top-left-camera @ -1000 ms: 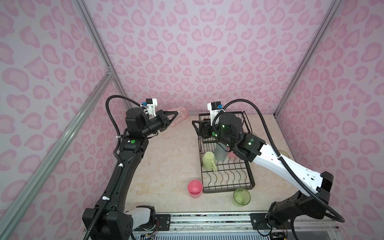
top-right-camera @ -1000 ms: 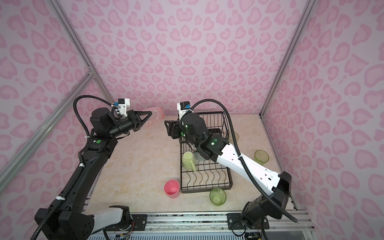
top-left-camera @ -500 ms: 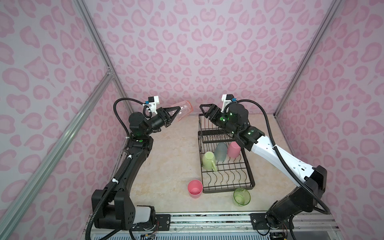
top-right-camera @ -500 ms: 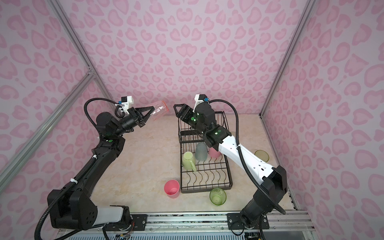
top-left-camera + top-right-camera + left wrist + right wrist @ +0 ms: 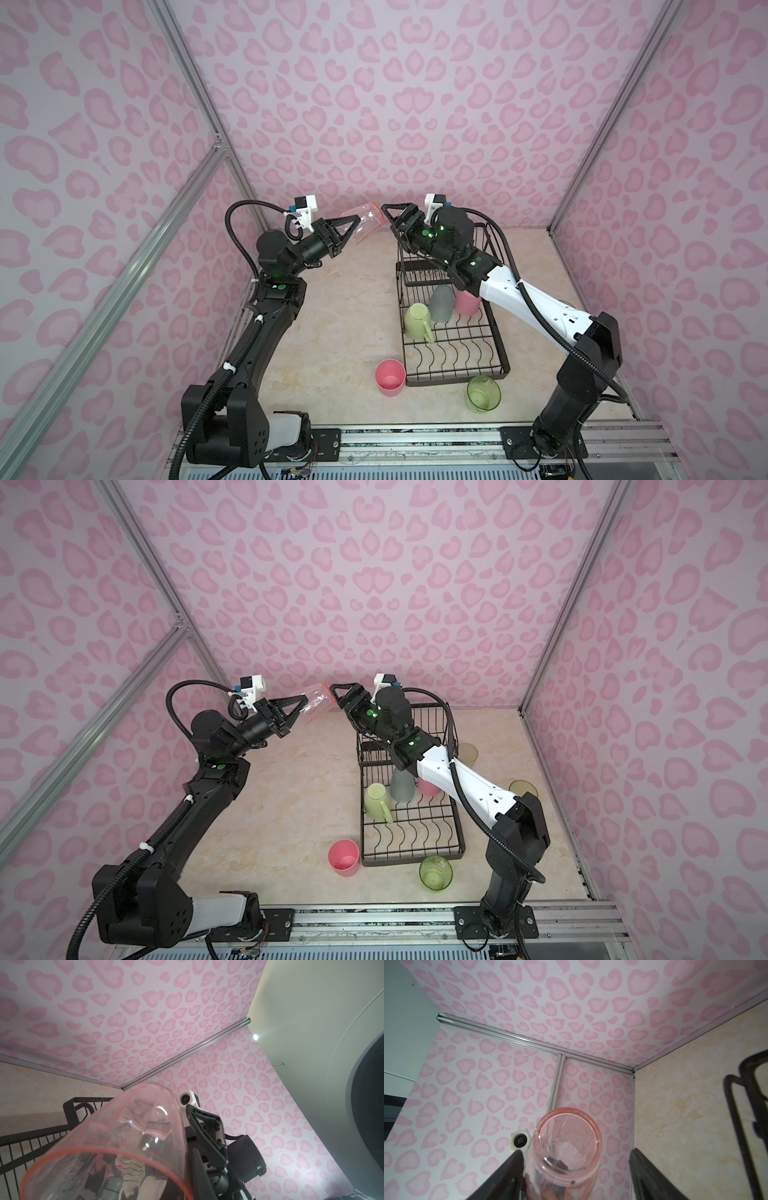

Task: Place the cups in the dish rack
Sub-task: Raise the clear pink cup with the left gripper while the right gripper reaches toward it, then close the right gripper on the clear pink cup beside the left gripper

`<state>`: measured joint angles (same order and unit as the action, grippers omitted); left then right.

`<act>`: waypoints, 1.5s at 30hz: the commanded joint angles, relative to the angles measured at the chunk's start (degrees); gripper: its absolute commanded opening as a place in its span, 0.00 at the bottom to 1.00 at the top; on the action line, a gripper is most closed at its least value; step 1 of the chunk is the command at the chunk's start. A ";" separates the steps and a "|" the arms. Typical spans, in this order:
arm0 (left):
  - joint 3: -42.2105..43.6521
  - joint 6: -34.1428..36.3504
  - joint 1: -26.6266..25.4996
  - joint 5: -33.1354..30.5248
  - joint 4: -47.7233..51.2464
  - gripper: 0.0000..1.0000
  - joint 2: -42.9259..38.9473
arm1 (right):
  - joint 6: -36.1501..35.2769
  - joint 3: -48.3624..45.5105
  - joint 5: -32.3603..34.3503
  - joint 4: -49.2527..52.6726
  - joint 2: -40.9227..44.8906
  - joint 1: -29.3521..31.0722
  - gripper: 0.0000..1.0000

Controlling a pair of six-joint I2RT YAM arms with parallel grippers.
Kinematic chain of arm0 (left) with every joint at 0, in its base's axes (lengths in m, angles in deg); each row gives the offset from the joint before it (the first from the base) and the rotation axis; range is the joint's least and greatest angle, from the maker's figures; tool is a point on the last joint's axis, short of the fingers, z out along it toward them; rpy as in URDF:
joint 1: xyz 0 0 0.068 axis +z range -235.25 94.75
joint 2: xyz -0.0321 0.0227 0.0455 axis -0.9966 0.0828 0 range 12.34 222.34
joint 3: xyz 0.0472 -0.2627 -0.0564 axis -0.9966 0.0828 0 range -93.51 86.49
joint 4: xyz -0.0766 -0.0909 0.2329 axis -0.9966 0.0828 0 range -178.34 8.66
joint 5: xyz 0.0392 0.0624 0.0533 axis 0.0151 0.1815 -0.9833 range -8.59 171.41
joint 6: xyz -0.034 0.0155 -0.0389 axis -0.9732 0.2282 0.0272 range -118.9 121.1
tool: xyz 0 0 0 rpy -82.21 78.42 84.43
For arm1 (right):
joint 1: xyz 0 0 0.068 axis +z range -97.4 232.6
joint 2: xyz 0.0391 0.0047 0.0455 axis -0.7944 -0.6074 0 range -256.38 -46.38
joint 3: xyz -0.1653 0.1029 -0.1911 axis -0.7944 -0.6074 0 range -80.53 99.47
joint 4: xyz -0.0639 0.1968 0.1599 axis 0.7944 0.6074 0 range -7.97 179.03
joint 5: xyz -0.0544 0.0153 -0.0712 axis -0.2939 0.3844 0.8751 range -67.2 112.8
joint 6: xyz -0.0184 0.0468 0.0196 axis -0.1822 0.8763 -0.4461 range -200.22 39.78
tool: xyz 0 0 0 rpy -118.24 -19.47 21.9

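My left gripper (image 5: 351, 228) is shut on the rim of a clear pink glass (image 5: 365, 219), holding it tilted in the air near the back wall. My right gripper (image 5: 390, 217) is open, level with the glass's base. In the right wrist view that base (image 5: 568, 1147) sits between my spread fingertips (image 5: 517, 1155), with a gap on one side. The black dish rack (image 5: 457, 380) holds a pale-green mug (image 5: 417, 322), a teal tumbler (image 5: 441, 303) and a pink tumbler (image 5: 467, 301).
On the table by the rack's front edge stand a pink tumbler (image 5: 390, 376) and a clear green glass (image 5: 483, 392). Right of the rack are a whitish tumbler (image 5: 467, 754) and another green glass (image 5: 523, 789). The back wall is close behind both grippers.
My right arm has swung toward the back wall, to the glass's base, its jaws opening wider. My left arm has kept the glass in nearly the same place.
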<state>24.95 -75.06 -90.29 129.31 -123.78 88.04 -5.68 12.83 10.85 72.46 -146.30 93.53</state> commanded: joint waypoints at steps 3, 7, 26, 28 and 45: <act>0.11 1.33 0.01 -0.22 -2.11 0.09 0.70 | 3.13 2.36 1.94 1.45 -1.81 0.86 0.78; 0.00 0.59 -0.06 -0.25 -3.13 0.09 0.94 | 3.86 4.38 3.54 3.74 -3.21 1.60 0.77; 0.55 5.25 -2.17 0.99 -2.91 0.09 0.86 | 5.75 11.75 5.18 9.89 -8.01 2.84 0.75; 0.45 5.45 -2.31 1.04 -2.79 0.09 0.90 | 5.94 11.74 5.24 9.68 -8.24 2.83 0.74; -0.15 7.62 -2.44 0.79 1.54 0.25 0.51 | 2.59 10.70 7.00 8.42 -7.51 3.07 0.55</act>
<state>25.61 -69.20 -92.85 129.81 -121.68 88.83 -0.89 24.00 16.97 81.86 -154.04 96.30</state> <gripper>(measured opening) 0.240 0.631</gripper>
